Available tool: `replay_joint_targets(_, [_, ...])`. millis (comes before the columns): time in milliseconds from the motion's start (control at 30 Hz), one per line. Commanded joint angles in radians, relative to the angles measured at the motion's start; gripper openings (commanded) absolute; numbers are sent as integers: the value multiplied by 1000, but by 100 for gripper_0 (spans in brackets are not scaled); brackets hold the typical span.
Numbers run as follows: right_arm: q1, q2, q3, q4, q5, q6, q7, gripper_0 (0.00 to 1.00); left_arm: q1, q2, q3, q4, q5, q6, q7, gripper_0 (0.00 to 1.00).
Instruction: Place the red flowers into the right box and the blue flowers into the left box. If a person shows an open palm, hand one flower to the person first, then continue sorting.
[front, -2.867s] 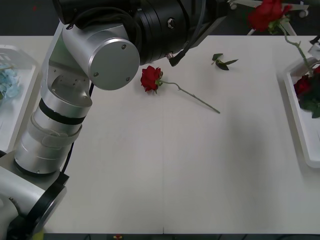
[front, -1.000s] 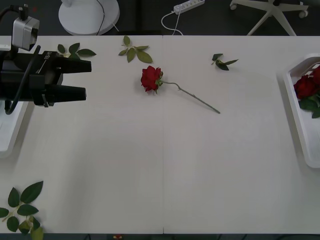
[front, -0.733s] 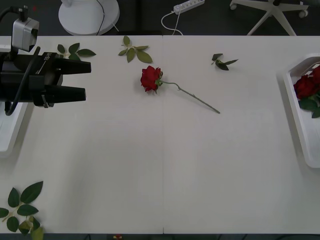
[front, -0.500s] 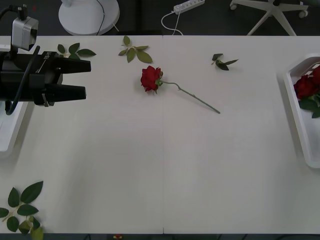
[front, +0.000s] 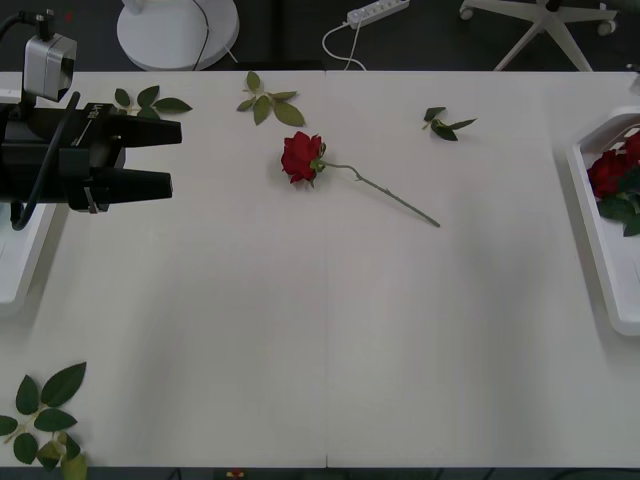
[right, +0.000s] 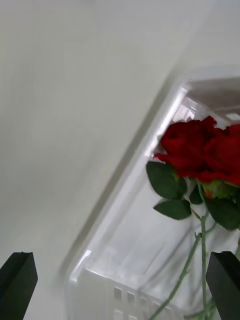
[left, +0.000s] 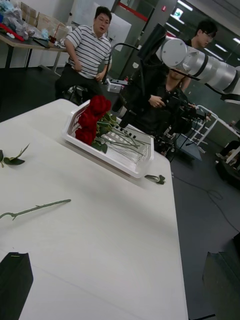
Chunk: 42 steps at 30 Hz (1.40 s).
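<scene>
One of the red flowers lies on the table's far middle, its stem running to the right. More red flowers rest in the right box. My left gripper hovers open at the left, over the left box, fingers pointing at the lone rose. In the right wrist view my right gripper stands open just above the right box and its roses, holding nothing. The left wrist view looks across the table to the right box. The blue flowers are hidden.
Loose green leaf sprigs lie at the far middle, far left, far right and the near left corner. A round white stand base and a power strip sit beyond the table.
Earlier a large silver arm blocked the left side and a rose hung above the right box. Now that rose is down in the box. Over the last second the edge of my right gripper has come into view at the far right, by the right box.
</scene>
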<state>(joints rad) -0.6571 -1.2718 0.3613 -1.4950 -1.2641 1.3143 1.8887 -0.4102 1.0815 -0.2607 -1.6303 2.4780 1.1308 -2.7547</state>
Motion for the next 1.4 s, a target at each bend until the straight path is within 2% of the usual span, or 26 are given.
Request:
replay_joint_targets(33, [-191, 45, 149, 30, -35, -15, 27, 100, 10, 5, -8, -9, 15, -9, 49, 100])
replay_joint_targets(233, [-352, 147, 321, 62, 3, -56, 32, 100, 10, 5, -8, -9, 15, -9, 49, 100])
replay_joint_targets(600, [-460, 336, 478, 125, 132, -72, 32, 100, 10, 5, -8, -9, 15, -9, 49, 100])
replay_joint_targets(1000, [-536, 614, 504, 374, 255, -81, 44, 100, 10, 5, -8, -9, 15, -9, 49, 100])
replay_joint_targets(1400, [-542, 804, 505, 564, 338, -159, 47, 100, 10, 5, -8, -9, 15, -9, 49, 100])
